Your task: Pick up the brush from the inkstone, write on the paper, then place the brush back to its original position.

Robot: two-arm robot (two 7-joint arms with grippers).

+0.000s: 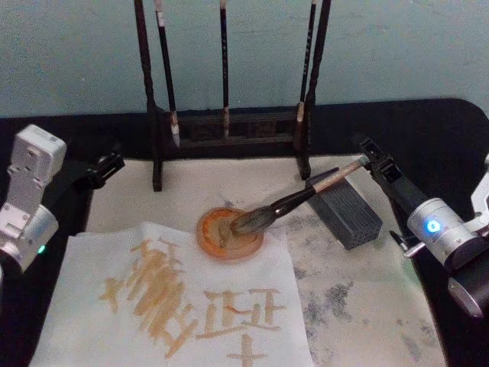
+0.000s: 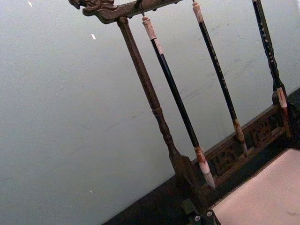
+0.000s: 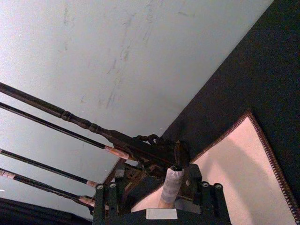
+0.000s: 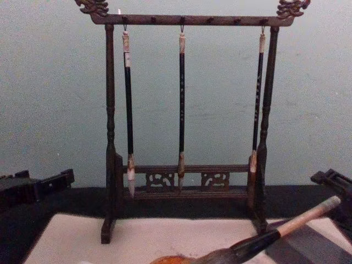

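the brush (image 1: 283, 206) lies slanted, its tuft in the orange inkstone (image 1: 206, 238) and its handle propped on a dark block (image 1: 351, 218). the paper (image 1: 84, 306) lies just beside the inkstone. the right gripper (image 1: 368, 158) straddles the handle end, jaws apart. the left gripper (image 1: 114, 162) waits at the worktop's left, jaws apart and empty.

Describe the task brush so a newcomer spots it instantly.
Find the tall dark wooden brush rack at the back. Just in front of it sits a round orange inkstone; the brush lies slanted with its tuft in it, handle end at the right hand. Unlike the three slim black brushes hanging upright, it is thick, bushy-tipped and tan-handled.
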